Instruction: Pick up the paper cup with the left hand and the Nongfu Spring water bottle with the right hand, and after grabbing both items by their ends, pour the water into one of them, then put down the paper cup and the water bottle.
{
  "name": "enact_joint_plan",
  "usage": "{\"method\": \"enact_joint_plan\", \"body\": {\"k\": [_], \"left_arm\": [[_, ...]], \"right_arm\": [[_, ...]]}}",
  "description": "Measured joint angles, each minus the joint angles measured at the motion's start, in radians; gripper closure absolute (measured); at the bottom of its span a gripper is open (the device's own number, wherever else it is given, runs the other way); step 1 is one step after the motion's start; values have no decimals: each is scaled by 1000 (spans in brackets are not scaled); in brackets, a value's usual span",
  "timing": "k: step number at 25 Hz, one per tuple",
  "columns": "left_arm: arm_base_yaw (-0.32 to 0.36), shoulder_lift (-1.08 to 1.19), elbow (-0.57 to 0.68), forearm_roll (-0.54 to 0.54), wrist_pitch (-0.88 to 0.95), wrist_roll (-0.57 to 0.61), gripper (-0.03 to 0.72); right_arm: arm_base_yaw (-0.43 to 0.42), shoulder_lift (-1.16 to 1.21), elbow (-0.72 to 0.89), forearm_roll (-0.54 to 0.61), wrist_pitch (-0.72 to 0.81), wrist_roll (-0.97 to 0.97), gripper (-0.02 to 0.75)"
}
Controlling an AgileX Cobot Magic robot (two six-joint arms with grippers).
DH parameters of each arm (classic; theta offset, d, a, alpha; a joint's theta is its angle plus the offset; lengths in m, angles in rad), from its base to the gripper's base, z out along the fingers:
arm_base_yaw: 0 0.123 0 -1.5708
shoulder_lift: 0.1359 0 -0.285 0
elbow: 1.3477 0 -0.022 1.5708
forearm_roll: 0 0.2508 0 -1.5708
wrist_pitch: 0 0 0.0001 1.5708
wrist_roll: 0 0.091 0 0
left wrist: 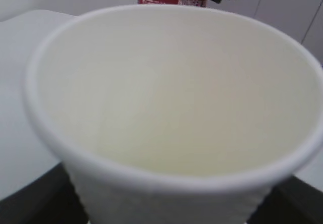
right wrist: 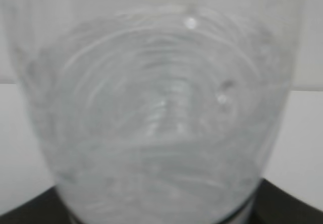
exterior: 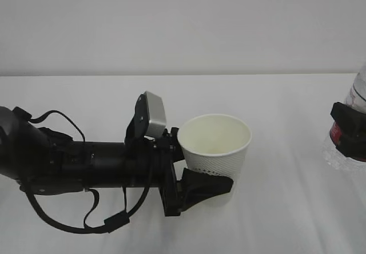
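While the left hand point(exterior: 203, 177) clasped the paper cup point(exterior: 216, 151) low on its dimpled wall, the cup was upright above the white surface point(exterior: 274, 219), mouth open; well apart at the right edge, the right hand point(exterior: 349, 129) was clamped around the Nongfu Spring water bottle point(exterior: 357, 102) at its red label

Paper cup point(exterior: 216, 157) and water bottle point(exterior: 351, 125), well apart above your white table.
You see the dimpled cup upright, mouth open; the clear, red-labelled bottle at the right edge.
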Motion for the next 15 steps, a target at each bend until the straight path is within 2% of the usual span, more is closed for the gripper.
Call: {"method": "enact_joint_plan", "body": {"k": [7,15], "left_arm": [[-55,0,0,4,29,0,93],[-56,0,0,4,47,0,94]], "right_arm": [[0,0,0,0,6,0,342],[0,0,0,-21,7,0,341]]}}
